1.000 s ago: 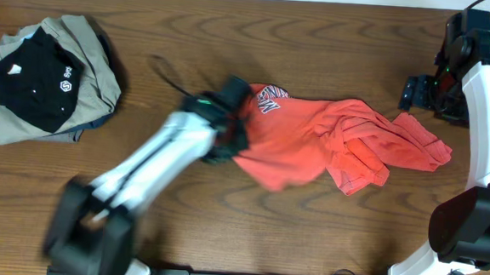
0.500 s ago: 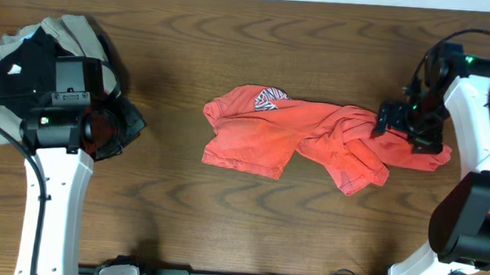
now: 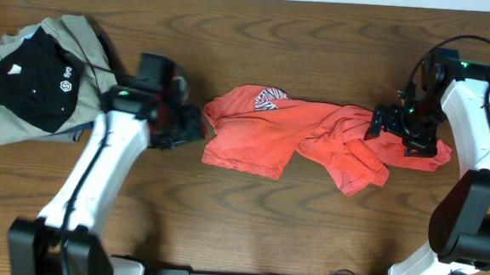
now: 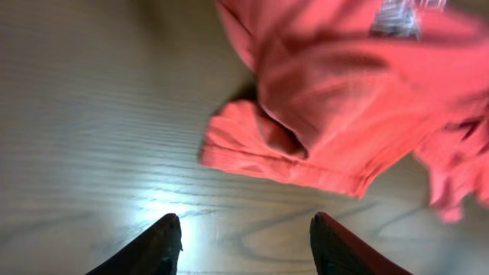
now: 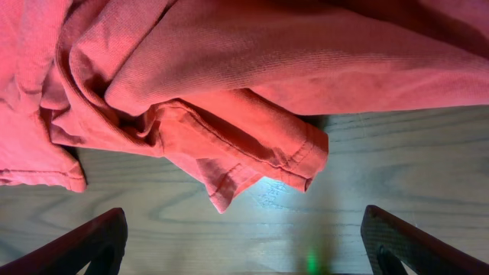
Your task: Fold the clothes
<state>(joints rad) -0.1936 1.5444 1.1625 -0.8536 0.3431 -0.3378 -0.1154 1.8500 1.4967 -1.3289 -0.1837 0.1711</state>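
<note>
While shirt (image 3: 300,141) lies crumpled on counter (image 3: 248,231), long axis left-right, both jaws stand apart, empty: left jaws just off its left hem, right jaws over its right end. Each pair nearest own end.

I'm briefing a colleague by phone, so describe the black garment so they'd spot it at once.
Go to the far left end of the brown wooden table. There the black fabric garment lies on a crumpled khaki-grey piece; only it is dark and bears a small white logo.
</note>
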